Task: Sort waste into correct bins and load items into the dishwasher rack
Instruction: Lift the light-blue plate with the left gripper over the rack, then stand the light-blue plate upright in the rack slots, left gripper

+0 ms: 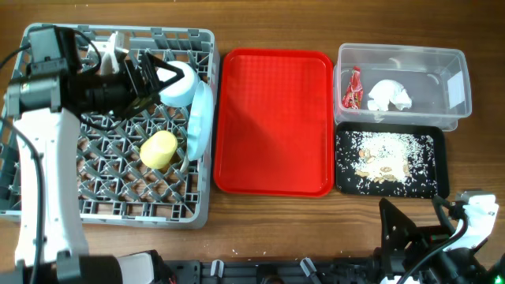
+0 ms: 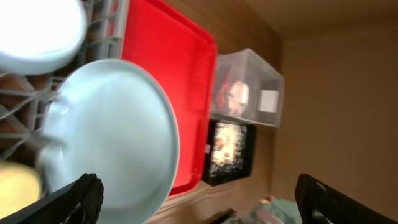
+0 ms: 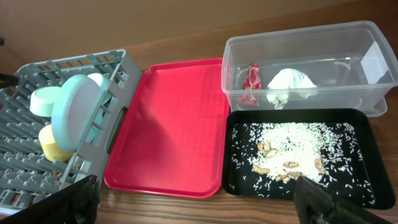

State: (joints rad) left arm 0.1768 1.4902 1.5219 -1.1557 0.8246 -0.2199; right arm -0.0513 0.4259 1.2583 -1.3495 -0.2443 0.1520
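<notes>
The grey dishwasher rack [image 1: 47, 201] holds the pale blue plate [image 1: 200, 120] on edge at its right side, the small bowl [image 1: 183, 85] and the yellow-green cup [image 1: 158, 148]. My left gripper [image 1: 155, 79] hovers open over the rack beside the bowl. In the left wrist view the plate [image 2: 118, 134] and bowl [image 2: 37, 28] are at the left side of the frame. The clear tub [image 1: 402, 57] holds the white napkin [image 1: 390, 95] and red wrapper [image 1: 352, 89]. The black tray [image 1: 438, 177] holds rice and crumbs [image 1: 387, 156]. My right gripper [image 1: 410, 237] is open and empty at the front edge. A white utensil [image 1: 113, 45] stands in the rack.
The flat red tray [image 1: 274, 120] lies bare between the rack and the bins; it also shows in the right wrist view [image 3: 168, 124]. Bare wood table runs along the front edge.
</notes>
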